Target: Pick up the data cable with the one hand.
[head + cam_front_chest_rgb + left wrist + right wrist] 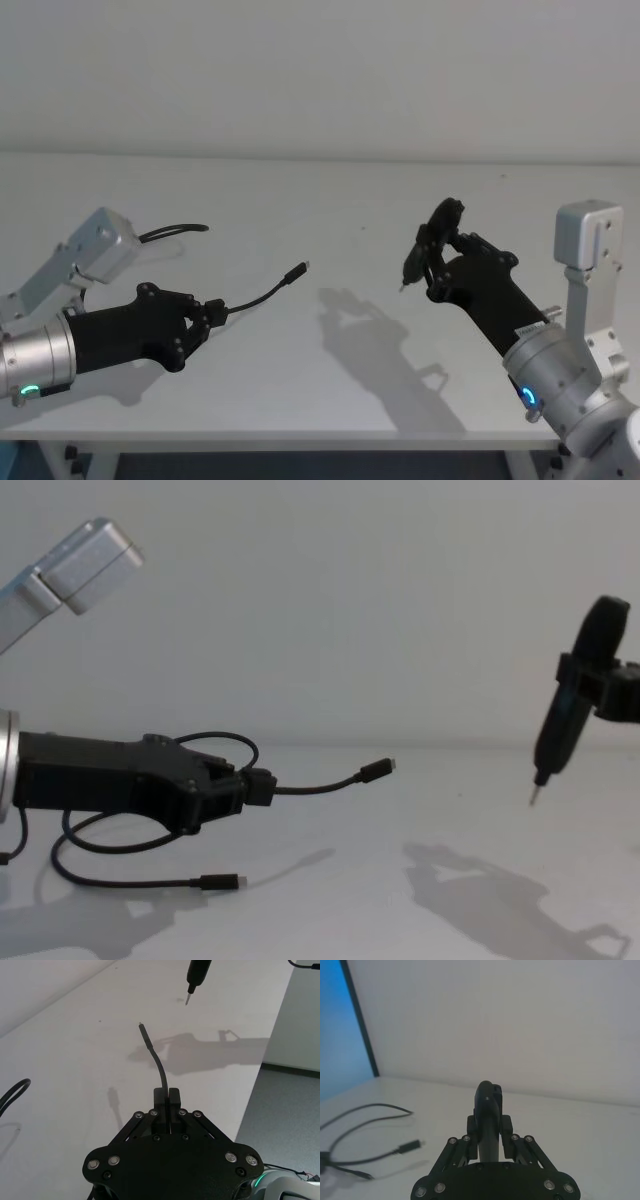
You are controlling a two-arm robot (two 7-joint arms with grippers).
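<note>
The left tool [213, 312] is clamping the cable [260, 298] between its closed fingers, and we are holding it low over the left part of the white surface [350, 200]. A short stretch of cable is arching forward out of the grip through the air. It is ending in a small plug that is pointing toward the middle of the surface without touching it. In the chest view we are seeing the rest of the cable hanging down behind the left tool and lying in loops on the surface, its other plug resting flat near the front. Our right tool [432, 252] is hovering well apart on the right, raised above the surface and gripping a black pointed stick [412, 262], its pale tip aiming downward.
</note>
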